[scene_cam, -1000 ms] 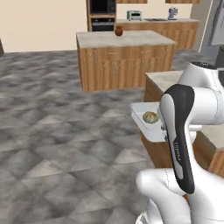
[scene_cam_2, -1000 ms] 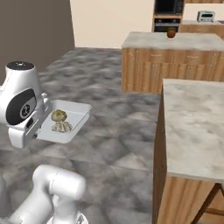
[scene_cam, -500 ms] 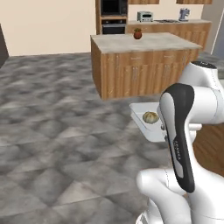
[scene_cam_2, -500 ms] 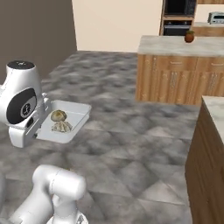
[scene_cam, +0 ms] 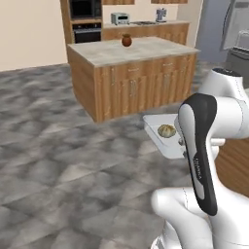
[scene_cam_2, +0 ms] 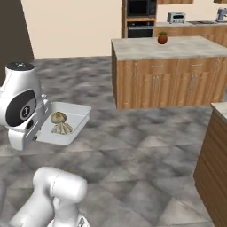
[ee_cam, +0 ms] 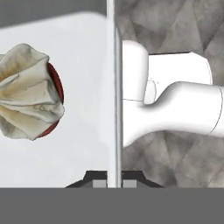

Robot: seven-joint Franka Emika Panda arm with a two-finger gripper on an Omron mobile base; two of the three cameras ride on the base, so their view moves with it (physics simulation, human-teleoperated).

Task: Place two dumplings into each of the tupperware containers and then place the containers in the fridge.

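- The container [scene_cam_2: 66,123] is a shallow, whitish, round-cornered box, carried in the air above the floor [scene_cam_2: 133,150].
- The gripper [ee_cam: 114,183] is clamped on its thin wall.
- Two pleated tan dumplings [scene_cam_2: 60,123] lie inside.

The base has turned, so the wooden island [scene_cam: 131,73] now sits closer and more central.

Whitish container [scene_cam_2: 74,126], tan-beige dumplings [scene_cam_2: 59,123], grey marbled floor [scene_cam_2: 133,146], wooden island [scene_cam_2: 168,84].

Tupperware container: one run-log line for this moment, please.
gripper: shut on tupperware container wall | contents: two dumplings | carried above floor | fridge: ahead right
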